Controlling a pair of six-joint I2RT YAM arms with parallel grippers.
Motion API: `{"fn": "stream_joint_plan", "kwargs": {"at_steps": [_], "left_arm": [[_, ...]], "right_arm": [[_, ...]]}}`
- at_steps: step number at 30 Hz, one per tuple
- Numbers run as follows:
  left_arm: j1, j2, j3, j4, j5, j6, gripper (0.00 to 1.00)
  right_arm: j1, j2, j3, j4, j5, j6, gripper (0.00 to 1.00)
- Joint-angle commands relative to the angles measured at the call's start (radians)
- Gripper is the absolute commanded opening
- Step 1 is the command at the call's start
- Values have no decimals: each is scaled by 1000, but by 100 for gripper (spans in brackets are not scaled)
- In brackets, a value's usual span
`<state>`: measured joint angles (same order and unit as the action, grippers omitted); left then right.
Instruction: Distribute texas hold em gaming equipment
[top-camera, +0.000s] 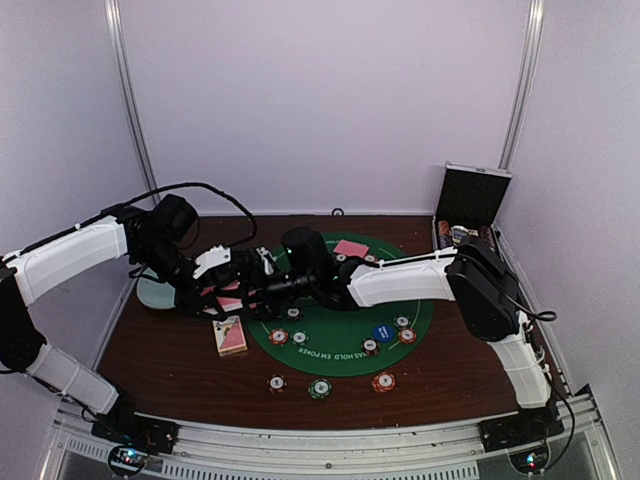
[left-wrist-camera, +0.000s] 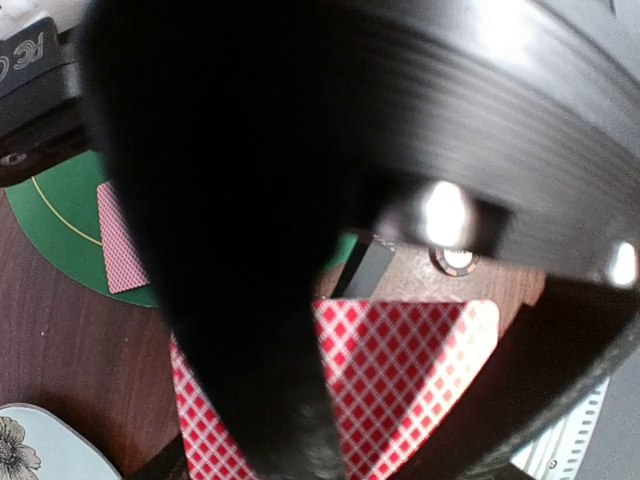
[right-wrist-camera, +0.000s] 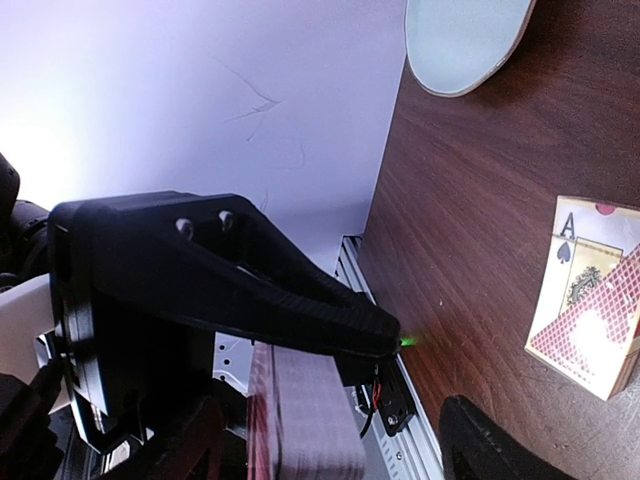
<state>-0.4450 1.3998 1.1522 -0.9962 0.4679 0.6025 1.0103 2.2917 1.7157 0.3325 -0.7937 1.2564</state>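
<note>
1. Seen from top cam, L gripper (top-camera: 226, 293) over brown table (top-camera: 160, 370), just left of round green mat (top-camera: 330, 325); pinched tight on deck (top-camera: 231, 303) of red-checked cards.
2. R wrist cam: same deck edge-on, stacked thick, tucked under a black finger of L gripper.
3. R gripper (top-camera: 256, 288) at end of arm stretched across mat from R side, right up against L gripper. Jaws spread, one each side of deck; far one clear of it. Near one touching or not: can't tell.
4. L wrist cam: mostly blocked by black body close to lens. Below it, a red-checked card back, lit and in plain sight.
5. Single card (top-camera: 350, 248) face down at back of mat, just behind R arm.
6. Card pack (top-camera: 230, 337), ace of spades printed on top, flat on wood just off mat's left edge. Near held deck but closer to arm bases; not touching it.
7. On near half of mat: blue button (top-camera: 383, 333) w/ striped chips (top-camera: 370, 347) just beside it, plus two more chips toward mat's left side.
8. Off mat, toward near table edge: three loose chips (top-camera: 319, 389) roughly in a row, apart from each other.
9. Pale blue dish (top-camera: 155, 292) at left table edge, beside L gripper.
10. Black-lined case (top-camera: 470, 205) w/ lid up at back R corner.
</note>
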Motion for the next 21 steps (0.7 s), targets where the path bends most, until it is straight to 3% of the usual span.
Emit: {"fn": "stream_joint_plan", "kwargs": {"at_steps": [1,12,21], "left_arm": [[5,-15,16,22,18,-3,16],[5,-22,15,22,20,2,16],[5,-24,14,22,19,4,16]], "right_arm": [[-12,1,-22,9,-7,9,74],[-40,-56,-116,31,6,8,58],[-57,-98,-155,-5,5,-20,51]]}}
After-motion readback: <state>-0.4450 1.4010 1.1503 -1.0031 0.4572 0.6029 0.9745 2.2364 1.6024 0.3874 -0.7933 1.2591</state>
